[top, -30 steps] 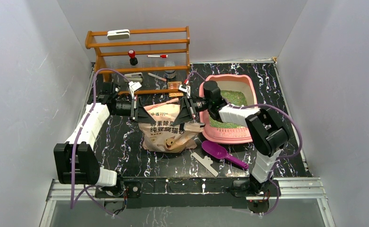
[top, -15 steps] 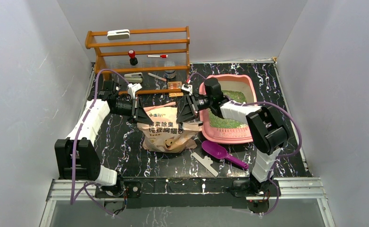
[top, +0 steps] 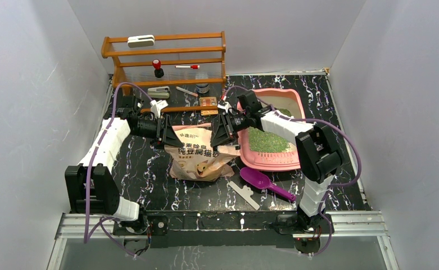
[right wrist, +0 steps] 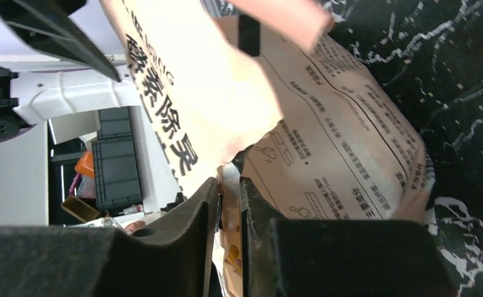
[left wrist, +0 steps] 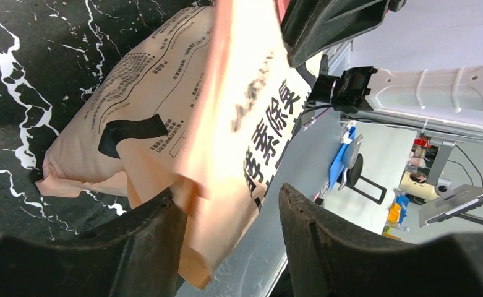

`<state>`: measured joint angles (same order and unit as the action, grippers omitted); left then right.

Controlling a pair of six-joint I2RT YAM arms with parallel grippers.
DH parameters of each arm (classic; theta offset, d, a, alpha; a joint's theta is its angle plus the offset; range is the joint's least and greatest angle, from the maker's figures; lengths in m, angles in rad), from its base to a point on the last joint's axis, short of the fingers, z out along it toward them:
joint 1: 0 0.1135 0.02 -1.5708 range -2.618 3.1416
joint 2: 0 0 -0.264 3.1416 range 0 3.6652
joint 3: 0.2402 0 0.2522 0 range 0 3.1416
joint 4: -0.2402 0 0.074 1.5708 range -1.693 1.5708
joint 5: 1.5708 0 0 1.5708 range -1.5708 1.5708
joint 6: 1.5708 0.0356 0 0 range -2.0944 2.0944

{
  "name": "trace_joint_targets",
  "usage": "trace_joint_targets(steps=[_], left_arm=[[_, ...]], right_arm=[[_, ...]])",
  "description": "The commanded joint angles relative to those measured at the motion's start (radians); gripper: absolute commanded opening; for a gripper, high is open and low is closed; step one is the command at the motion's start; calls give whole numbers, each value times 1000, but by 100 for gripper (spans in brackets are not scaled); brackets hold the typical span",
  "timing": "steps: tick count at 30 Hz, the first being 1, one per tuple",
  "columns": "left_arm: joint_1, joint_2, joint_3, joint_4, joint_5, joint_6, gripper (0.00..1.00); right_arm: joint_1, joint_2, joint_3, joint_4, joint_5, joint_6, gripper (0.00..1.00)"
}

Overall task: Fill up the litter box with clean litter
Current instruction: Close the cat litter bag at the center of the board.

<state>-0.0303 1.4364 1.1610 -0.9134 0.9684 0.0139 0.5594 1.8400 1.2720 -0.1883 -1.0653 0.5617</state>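
The pink litter box (top: 295, 163) stands right of centre with a patch of green clean litter (top: 267, 140) on its floor. The beige cat-printed bag (top: 197, 154) stands slumped between my grippers. At the bag's top left corner my left gripper (top: 170, 131) (left wrist: 226, 197) is open; the bag's edge (left wrist: 214, 154) leans loose against one finger. My right gripper (top: 217, 133) (right wrist: 228, 183) is at the top right corner. Its jaws stand a narrow way apart, and a fold of the bag (right wrist: 325, 142) lies slack in the gap.
A wooden shelf rack (top: 166, 53) with small items stands at the back, just behind the bag. In front of the litter box lie a purple scoop (top: 257, 179) and a white scraper (top: 244, 194). Grey walls close in both sides.
The left jaws have opened off the bag's corner. The right jaws have eased apart. The bag's top has sunk, and the right arm has shifted back, so more green litter shows.
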Motion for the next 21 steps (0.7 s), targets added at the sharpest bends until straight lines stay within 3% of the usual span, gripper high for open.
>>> trace_joint_targets(steps=[1,7,15,18,21], left_arm=[[1,0,40,-26,-12,-6,56],[2,7,38,-41,-59,-7,55],[1,-16,31,-47,-112,-7,53],[1,-15,26,-44,-114,-31,53],[2,-22,26,-40,-117,-37,53]], right_arm=[[7,-16,58,-173,116,-131,30],[9,-93,85,-248,346,-247,52],[8,-412,-110,13,657,-445,63],[9,-540,-206,139,654,-549,64],[9,-649,-314,261,544,-667,68]])
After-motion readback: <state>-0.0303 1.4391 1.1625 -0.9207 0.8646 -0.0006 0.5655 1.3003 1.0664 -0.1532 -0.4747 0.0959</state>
